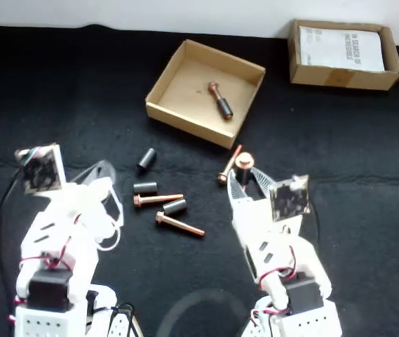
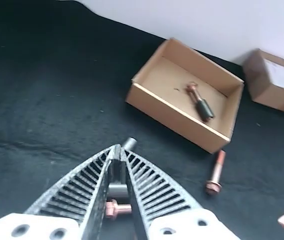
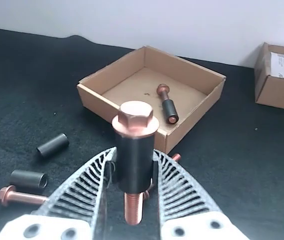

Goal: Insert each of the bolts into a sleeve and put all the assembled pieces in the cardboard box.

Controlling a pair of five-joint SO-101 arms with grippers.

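My right gripper (image 1: 245, 177) (image 3: 134, 156) is shut on an upright copper bolt inside a dark sleeve (image 1: 244, 163) (image 3: 135, 145), a little in front of the open cardboard box (image 1: 185, 119) (image 3: 117, 102). One assembled piece (image 1: 221, 101) (image 3: 167, 105) (image 2: 200, 102) lies in that box. My left gripper (image 1: 109, 184) (image 2: 118, 150) is shut with nothing held, just left of the loose parts. Three loose sleeves (image 1: 146, 159) (image 1: 145, 187) (image 1: 174, 206) and two bolts (image 1: 158, 199) (image 1: 179, 225) lie between the arms. A third bolt (image 1: 229, 166) (image 2: 215, 172) lies beside the held piece.
A second, smaller cardboard box (image 1: 344, 55) (image 3: 279, 77) with printed paper on it stands at the back right. The table is covered in black cloth, with open room left of the box and along the right side.
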